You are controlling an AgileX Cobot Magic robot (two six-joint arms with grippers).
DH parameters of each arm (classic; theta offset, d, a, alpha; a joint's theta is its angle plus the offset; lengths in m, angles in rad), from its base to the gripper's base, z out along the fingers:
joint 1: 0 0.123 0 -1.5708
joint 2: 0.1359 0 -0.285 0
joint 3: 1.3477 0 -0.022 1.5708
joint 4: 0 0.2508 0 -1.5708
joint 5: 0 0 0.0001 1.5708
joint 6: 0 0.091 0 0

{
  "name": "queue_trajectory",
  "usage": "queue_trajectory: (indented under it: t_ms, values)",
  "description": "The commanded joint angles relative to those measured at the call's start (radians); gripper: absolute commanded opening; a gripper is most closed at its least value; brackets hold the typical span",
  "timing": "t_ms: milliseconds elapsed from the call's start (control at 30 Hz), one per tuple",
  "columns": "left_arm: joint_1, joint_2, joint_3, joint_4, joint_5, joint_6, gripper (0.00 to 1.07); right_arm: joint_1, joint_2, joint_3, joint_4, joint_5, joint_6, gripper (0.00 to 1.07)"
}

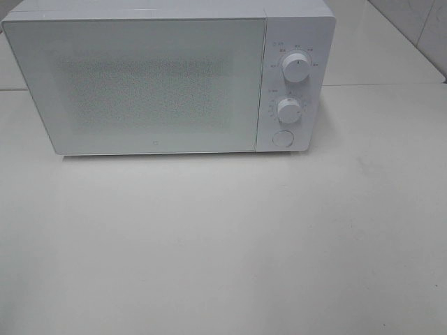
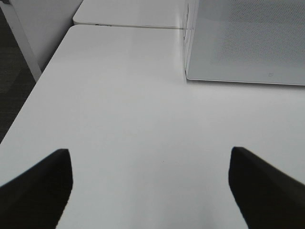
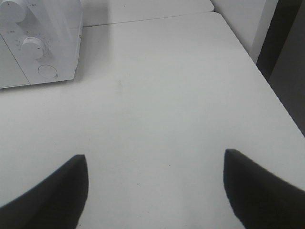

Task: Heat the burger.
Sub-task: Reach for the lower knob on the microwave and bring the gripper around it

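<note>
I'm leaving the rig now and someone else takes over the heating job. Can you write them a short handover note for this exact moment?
Left gripper: open, empty, above the bare table.
Right gripper: open, empty, above the table near the microwave's control side.
Microwave: at the back of the table, door shut. Two dials above a round button.
Burger: not visible in any view. It may be behind the shut door or out of frame; cannot tell.
Done: nothing can be confirmed.
Left: find the burger, make sure it is inside with the door shut, then probably set the dials.
</note>
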Motion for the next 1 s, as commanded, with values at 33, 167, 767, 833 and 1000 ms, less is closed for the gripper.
queue_trajectory:
  t_ms: [33, 167, 767, 833, 1000]
  values:
    - [0.005, -0.028, 0.004, -0.004, -0.011, 0.0, 0.84, -0.007, -0.018, 0.001, 0.003, -0.017, -0.004, 0.73]
    - [0.005, -0.028, 0.004, -0.004, -0.011, 0.0, 0.84, -0.007, 0.007, -0.013, 0.003, -0.021, -0.004, 0.73]
    - [0.005, -0.027, 0.004, -0.004, -0.011, 0.0, 0.84, -0.006, 0.249, 0.062, 0.004, -0.452, 0.018, 0.73]
    - [0.005, -0.027, 0.004, -0.004, -0.011, 0.0, 0.84, -0.006, 0.278, 0.079, 0.004, -0.504, 0.018, 0.73]
    - [0.005, -0.027, 0.004, -0.004, -0.011, 0.0, 0.84, -0.006, 0.36, 0.11, 0.004, -0.629, 0.021, 0.73]
